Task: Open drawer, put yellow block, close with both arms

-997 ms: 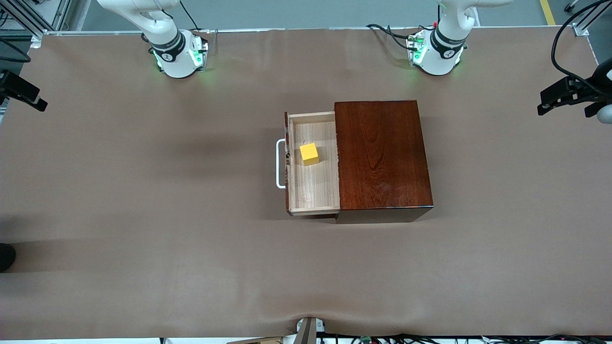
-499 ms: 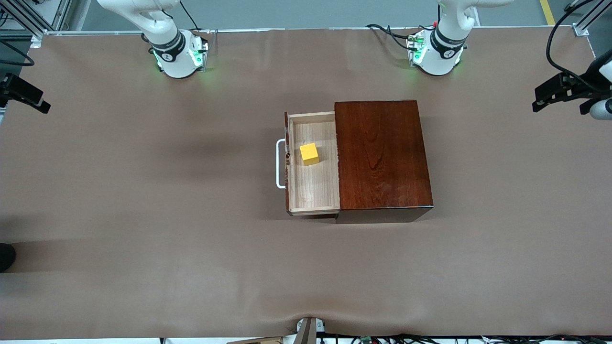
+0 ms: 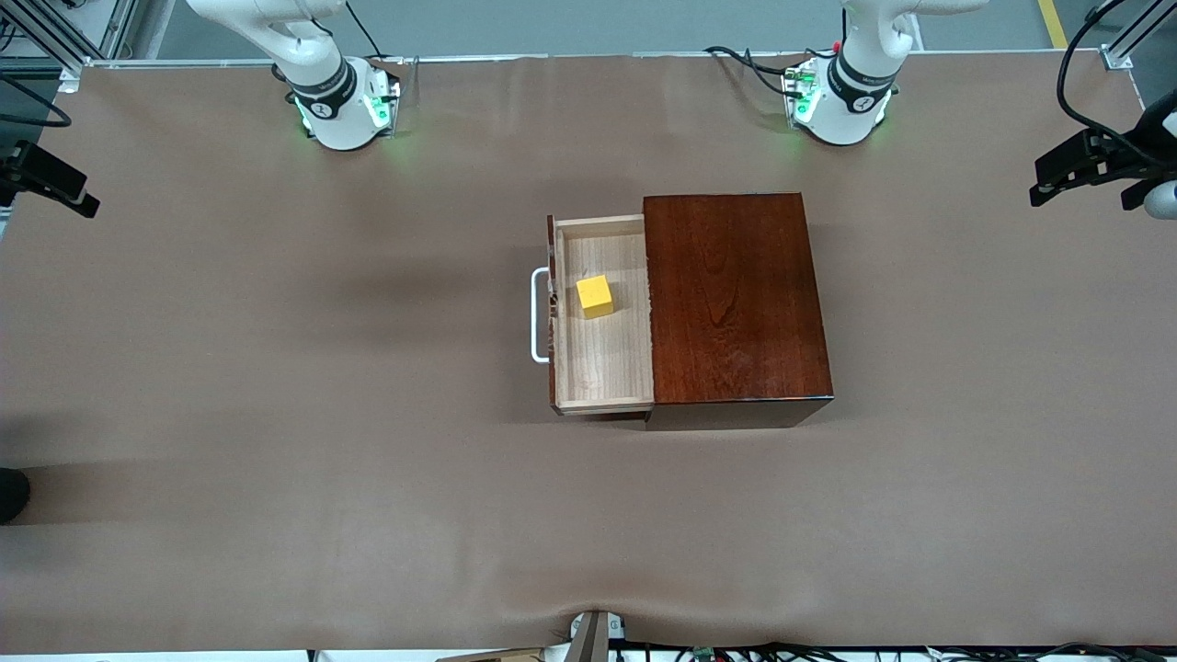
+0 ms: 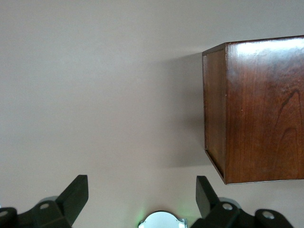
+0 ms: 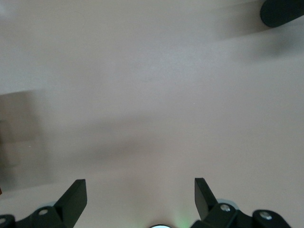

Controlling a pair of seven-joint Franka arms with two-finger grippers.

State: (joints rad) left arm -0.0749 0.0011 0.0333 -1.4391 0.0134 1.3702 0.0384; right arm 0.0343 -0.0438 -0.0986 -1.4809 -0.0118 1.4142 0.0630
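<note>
My drawer (image 3: 602,313) sticks out toward the right arm's edge, yellow block (image 3: 595,296) inside; my left claw (image 4: 142,199) and right claw (image 5: 141,197) both gape, up over bare tabletop (image 3: 276,368).

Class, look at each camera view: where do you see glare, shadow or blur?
Front view: sharp and evenly lit, a soft sheen on the box top, the yellow block crisp in the drawer. Left wrist view: glare whitens the box's top edge, which casts a shadow on the table. Right wrist view: hazy, with smeared shadows.
</note>
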